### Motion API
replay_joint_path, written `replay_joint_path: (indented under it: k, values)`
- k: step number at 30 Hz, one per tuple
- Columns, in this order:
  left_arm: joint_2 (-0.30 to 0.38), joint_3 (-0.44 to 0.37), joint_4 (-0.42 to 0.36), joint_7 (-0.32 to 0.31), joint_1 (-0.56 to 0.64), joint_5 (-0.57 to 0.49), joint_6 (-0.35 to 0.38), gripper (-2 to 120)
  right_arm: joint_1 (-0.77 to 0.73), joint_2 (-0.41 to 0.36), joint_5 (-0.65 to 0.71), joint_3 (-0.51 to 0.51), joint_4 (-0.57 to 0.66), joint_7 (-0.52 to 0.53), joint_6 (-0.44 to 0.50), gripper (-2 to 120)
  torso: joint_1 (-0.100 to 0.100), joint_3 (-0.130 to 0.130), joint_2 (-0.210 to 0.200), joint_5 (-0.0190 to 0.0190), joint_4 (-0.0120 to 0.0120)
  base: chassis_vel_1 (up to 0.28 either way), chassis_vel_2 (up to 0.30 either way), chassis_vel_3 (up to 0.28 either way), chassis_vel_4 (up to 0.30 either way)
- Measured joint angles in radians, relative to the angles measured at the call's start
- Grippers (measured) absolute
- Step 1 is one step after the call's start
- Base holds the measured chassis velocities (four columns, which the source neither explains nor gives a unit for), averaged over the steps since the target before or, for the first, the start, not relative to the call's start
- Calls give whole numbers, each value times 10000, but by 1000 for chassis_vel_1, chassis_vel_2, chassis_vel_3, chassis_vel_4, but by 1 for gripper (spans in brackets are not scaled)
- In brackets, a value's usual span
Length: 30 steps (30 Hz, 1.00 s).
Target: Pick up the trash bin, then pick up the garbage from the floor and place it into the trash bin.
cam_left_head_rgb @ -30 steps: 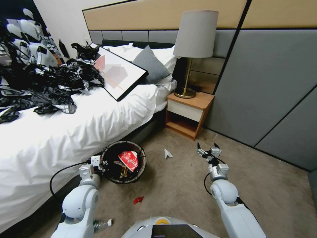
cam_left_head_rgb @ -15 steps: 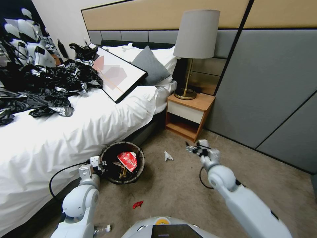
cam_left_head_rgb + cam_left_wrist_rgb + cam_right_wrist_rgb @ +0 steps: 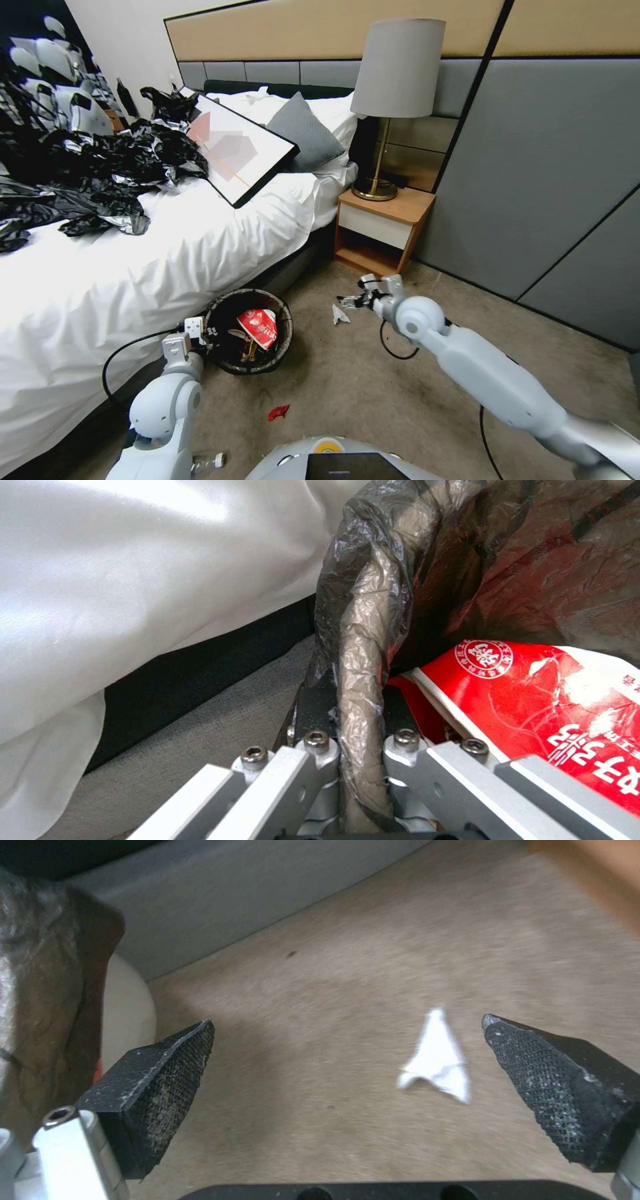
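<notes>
Pinching the bag-lined rim of the trash bin [image 3: 249,331] between its jaws, the left gripper [image 3: 200,331] holds it at the bin's 9 o'clock, beside the bed [image 3: 167,253]. A red wrapper [image 3: 259,325] lies inside. The right gripper [image 3: 352,302] hovers, jaws spread, above a white paper scrap [image 3: 339,313] on the carpet; a red scrap [image 3: 278,412] lies at the bin's 6 o'clock.

red snack wrapper [image 3: 553,705] in the bin, white Chinese characters, round seal logo
</notes>
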Motion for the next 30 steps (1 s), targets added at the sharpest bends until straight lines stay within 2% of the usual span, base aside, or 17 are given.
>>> replay_joint_path:
  k: [4, 6, 7, 13, 15, 21, 30]
  values:
    - [-5, -15, -1, 2, 11, 0, 1, 0, 290, 411, 317, -287, -683, 50, -1, 100, 0, 0, 1, 1, 2, 0, 0, 0, 0]
    - [-21, -17, -1, 5, 10, 11, 1, 0, 468, 1027, 342, -486, -1747, 83, 3, 100, 1, 0, 0, 1, 1, 0, 0, 0, 0]
    - [-21, -17, -1, 5, 10, 11, 1, 0, 468, 1027, 342, -486, -1747, 83, 3, 100, 1, 0, 0, 1, 1, 0, 0, 0, 0]
    - [30, -74, -8, 25, 11, 3, 1, 0, 502, 2122, -630, -674, -3635, 17, 22, 100, 0, 0, 0, 1, 2, 0, 0, 0, 0]
    - [39, -77, -7, 27, 11, 0, 1, 0, 498, 2192, -703, -674, -3761, 16, 23, 100, 0, -1, 0, 2, 2, 0, 0, 0, 0]
    - [49, -38, 53, 58, 18, -8, 1, 0, 526, 2826, -1660, -506, -5477, -193, 42, 100, 1, 0, 0, 3, 0, 0, 0, 0, 0]
    - [-8, 89, 217, 87, -1, 71, 1, 0, 862, 3626, -2311, -361, -7381, -693, 55, 100, 0, 0, 0, 2, 3, 0, 0, 0, 0]
